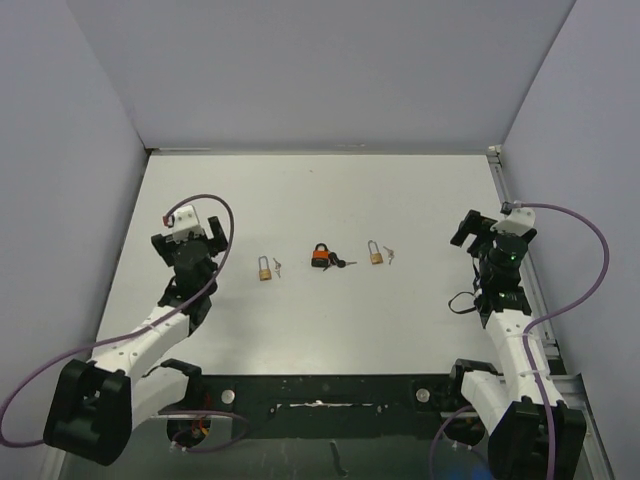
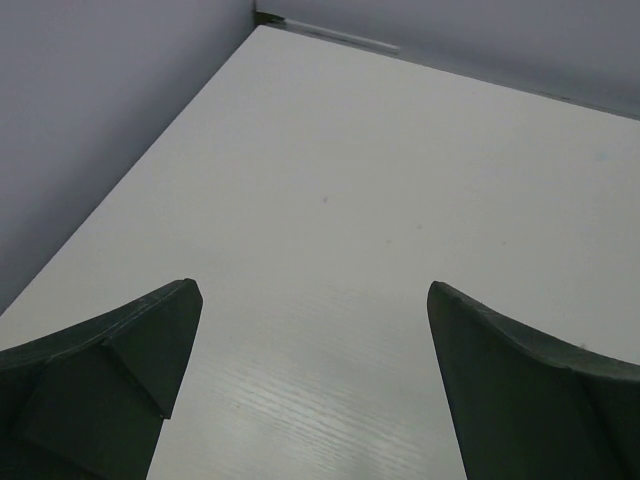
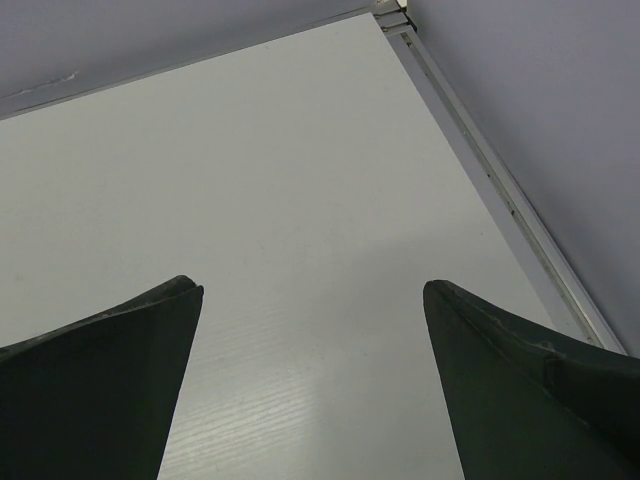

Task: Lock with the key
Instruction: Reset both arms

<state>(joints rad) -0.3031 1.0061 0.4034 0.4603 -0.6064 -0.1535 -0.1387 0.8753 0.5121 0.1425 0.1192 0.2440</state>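
Three padlocks lie in a row at mid-table in the top view. A small brass padlock (image 1: 264,268) is on the left with a key (image 1: 279,266) beside it. In the centre sits an orange and black padlock (image 1: 320,257) with a dark key (image 1: 343,264) at its right. Another brass padlock (image 1: 376,253) with its key (image 1: 390,254) lies further right. My left gripper (image 1: 188,232) (image 2: 312,290) stands open left of the row, and my right gripper (image 1: 490,232) (image 3: 311,288) stands open right of it. Both wrist views show only bare table between the fingers.
The white table (image 1: 320,200) is walled by grey panels at the back and on both sides. A metal rail (image 3: 500,190) runs along the right edge. Purple cables loop beside both arms.
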